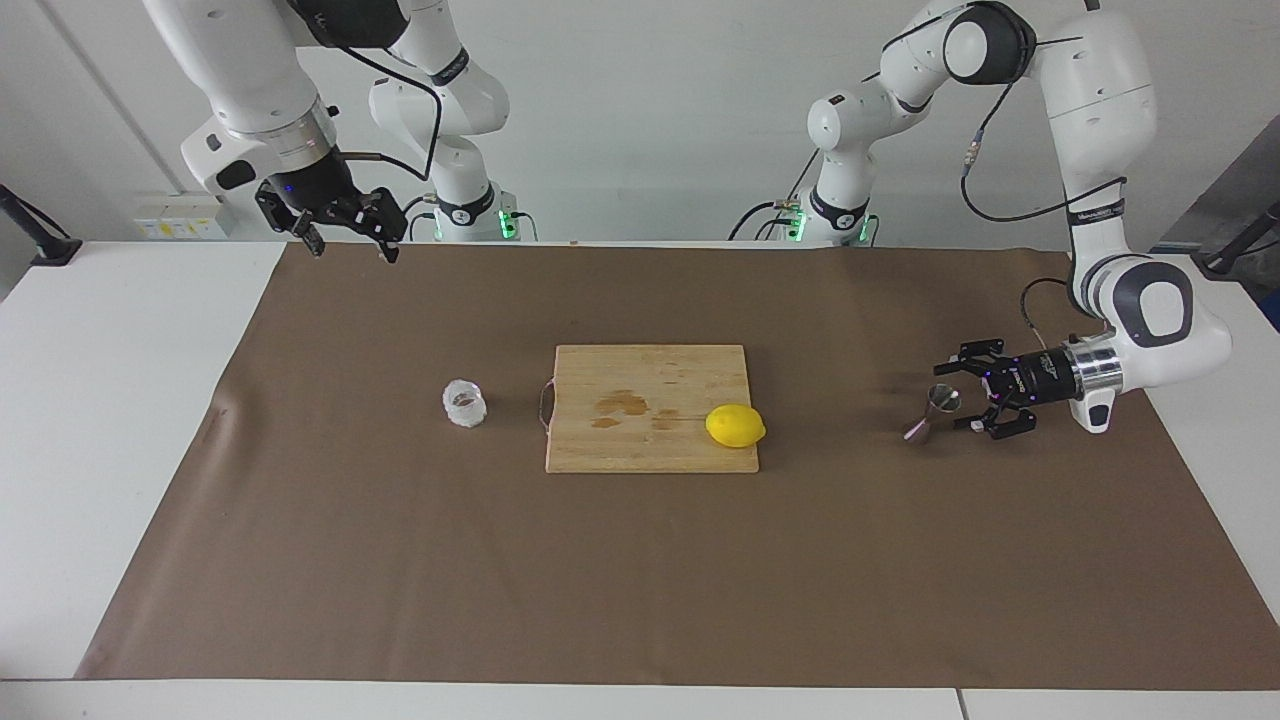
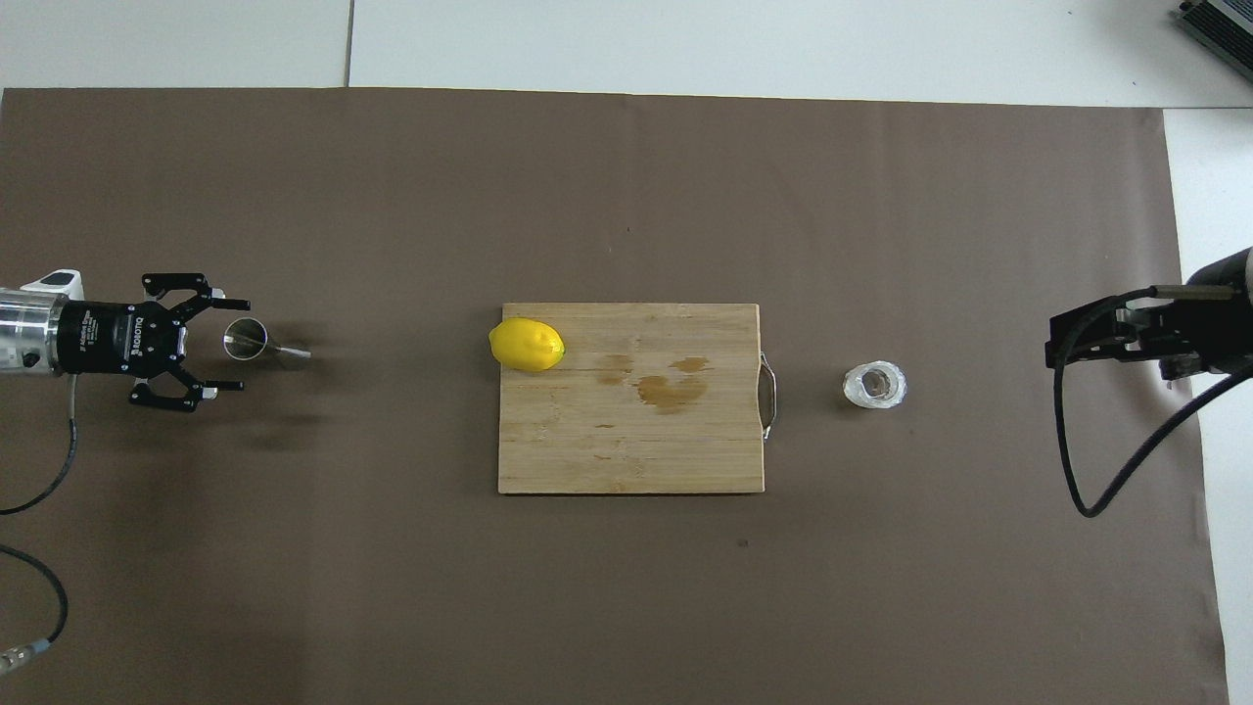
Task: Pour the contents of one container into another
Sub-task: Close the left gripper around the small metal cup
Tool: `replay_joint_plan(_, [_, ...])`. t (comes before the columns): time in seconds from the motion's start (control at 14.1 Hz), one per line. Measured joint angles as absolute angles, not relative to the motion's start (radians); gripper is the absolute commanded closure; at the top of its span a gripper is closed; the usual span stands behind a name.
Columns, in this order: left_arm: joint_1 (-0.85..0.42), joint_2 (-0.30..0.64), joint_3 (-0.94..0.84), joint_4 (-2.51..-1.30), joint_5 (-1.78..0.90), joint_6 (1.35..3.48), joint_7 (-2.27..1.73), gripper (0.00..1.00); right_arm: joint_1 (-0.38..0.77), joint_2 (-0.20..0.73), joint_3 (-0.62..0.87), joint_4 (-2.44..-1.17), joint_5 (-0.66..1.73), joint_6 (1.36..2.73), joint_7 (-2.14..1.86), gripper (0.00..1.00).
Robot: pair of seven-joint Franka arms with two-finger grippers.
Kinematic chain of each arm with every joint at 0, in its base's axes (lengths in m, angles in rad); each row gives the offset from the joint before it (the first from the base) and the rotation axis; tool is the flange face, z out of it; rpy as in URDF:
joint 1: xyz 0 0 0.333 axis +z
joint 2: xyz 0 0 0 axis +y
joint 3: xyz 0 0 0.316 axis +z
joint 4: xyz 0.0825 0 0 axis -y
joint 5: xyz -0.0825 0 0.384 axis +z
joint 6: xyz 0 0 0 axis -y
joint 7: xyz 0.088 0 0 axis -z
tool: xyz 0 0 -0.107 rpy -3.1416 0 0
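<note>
The clear faceted glass tumbler (image 1: 465,403) stands on the brown mat beside the cutting board's handle, toward the right arm's end; it also shows in the overhead view (image 2: 874,385). The steel jigger (image 1: 933,413) stands upright toward the left arm's end, also in the overhead view (image 2: 256,342). My left gripper (image 1: 953,398) lies low and level, open, with the jigger just between its fingertips and not gripped; it shows in the overhead view too (image 2: 241,345). My right gripper (image 1: 353,248) is open and empty, raised over the mat's right end, well away from the tumbler.
A wooden cutting board (image 1: 640,440) with a metal handle lies mid-table, with wet stains on it. A yellow lemon (image 1: 735,425) sits on the board's corner toward the jigger. The brown mat (image 1: 640,580) covers most of the white table.
</note>
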State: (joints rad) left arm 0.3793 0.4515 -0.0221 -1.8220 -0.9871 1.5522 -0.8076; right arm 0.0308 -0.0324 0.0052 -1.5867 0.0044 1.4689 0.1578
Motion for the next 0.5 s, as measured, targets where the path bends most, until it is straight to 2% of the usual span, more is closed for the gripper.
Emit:
replay_joint_plan(0.28, [0.379, 0.451, -0.022, -1.823, -0.988, 1.552, -0.807, 0.10, 0.031, -0.032, 0.005, -1.587, 0.004, 1.469, 0.158, 0.00])
replay_joint_plan(0.5, [0.379, 0.451, -0.021, -1.824, -0.988, 1.552, -0.807, 0.29, 0.031, -0.032, 0.005, -1.587, 0.004, 1.469, 0.158, 0.00])
